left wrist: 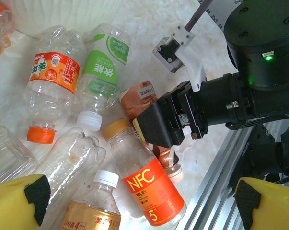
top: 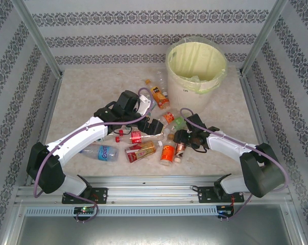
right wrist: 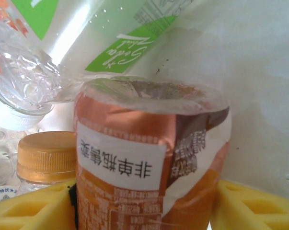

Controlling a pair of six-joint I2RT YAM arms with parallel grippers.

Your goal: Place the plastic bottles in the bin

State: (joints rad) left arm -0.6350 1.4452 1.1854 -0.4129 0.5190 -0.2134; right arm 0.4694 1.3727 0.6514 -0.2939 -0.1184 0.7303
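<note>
Copper-orange bottle [right wrist: 130, 143] lies between the yellow pads [right wrist: 29, 213] of my right gripper [right wrist: 144, 211]; whether they pinch it yet I cannot tell. My left gripper [left wrist: 139, 203] gapes wide and empty above the plastic bottles [left wrist: 98, 72]. Well behind stands the bin [top: 190, 88].

Bare table [top: 85, 92] at far left, and at right, beside the bin [top: 179, 84]. Cluttered through the middle with plastic bottles [top: 143, 149], touching and overlapping, with hardly a gap between. Crowded further there by the left arm [top: 87, 132] and right arm [top: 225, 145], meeting over the heap. Tight around the copper-labelled bottle [right wrist: 134, 163]: orange-capped bottle [right wrist: 46, 155] just beside it, green-labelled bottle [right wrist: 120, 38] lying across behind.
</note>
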